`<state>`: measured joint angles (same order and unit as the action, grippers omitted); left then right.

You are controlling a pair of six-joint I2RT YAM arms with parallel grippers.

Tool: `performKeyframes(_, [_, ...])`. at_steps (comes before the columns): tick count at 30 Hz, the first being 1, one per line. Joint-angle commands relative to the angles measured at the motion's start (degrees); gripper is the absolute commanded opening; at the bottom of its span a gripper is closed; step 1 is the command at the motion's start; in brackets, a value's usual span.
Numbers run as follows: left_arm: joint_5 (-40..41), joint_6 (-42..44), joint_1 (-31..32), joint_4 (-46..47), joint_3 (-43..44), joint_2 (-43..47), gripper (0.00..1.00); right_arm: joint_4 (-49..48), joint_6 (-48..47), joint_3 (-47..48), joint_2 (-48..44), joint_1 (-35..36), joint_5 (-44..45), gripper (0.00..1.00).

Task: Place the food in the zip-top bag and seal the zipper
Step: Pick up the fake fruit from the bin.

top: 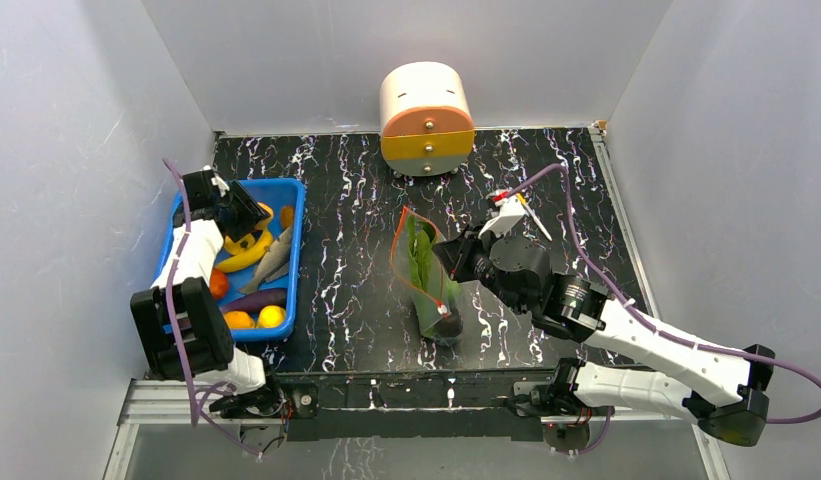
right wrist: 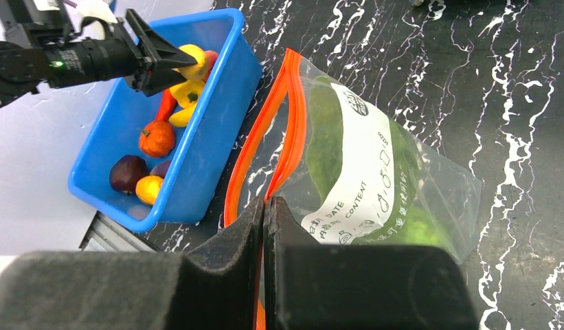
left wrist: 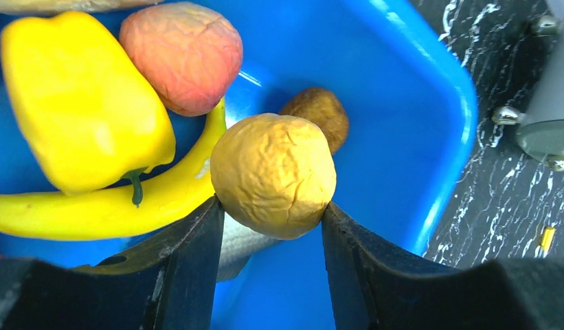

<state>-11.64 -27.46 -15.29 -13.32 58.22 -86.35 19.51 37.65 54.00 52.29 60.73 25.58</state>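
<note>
My left gripper (left wrist: 272, 210) is shut on a wrinkled tan-yellow ball (left wrist: 273, 175) of toy food, over the blue bin (left wrist: 430, 75). In the top view the left gripper (top: 248, 213) hangs over the bin's far end. The clear zip-top bag (top: 427, 275) lies mid-table with a leafy green (top: 419, 255) inside. My right gripper (right wrist: 265, 203) is shut on the bag's red-orange zipper strip (right wrist: 290, 124) and holds one side of the mouth up. The mouth is open. The white label (right wrist: 354, 172) faces the right wrist camera.
The bin also holds a yellow pepper (left wrist: 76, 103), a banana (left wrist: 93, 206), a pinkish ball (left wrist: 186, 55), a brown lump (left wrist: 321, 113), a grey fish (top: 269, 258) and several other pieces. A white and orange drawer unit (top: 426, 120) stands at the back.
</note>
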Motion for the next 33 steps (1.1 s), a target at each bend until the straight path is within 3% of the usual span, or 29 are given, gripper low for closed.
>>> performKeyframes(1, [0.69,1.45,-0.36,-4.13,2.64,6.20,0.36,-3.07,0.24,2.87,-1.37,0.16,2.13,0.00])
performKeyframes(11, [-10.11,2.10,-0.08,-11.44,4.01,15.87,0.35,-1.11,-1.87,3.40,-1.44,0.15,3.18,0.00])
performKeyframes(18, [-16.87,3.07,4.71,-14.64,6.51,18.84,0.31,1.80,-4.13,7.02,0.24,0.15,6.68,0.00])
performKeyframes(33, [-32.72,-2.97,16.23,-8.63,1.15,25.12,0.30,-4.02,-3.05,6.25,5.97,0.16,6.66,0.00])
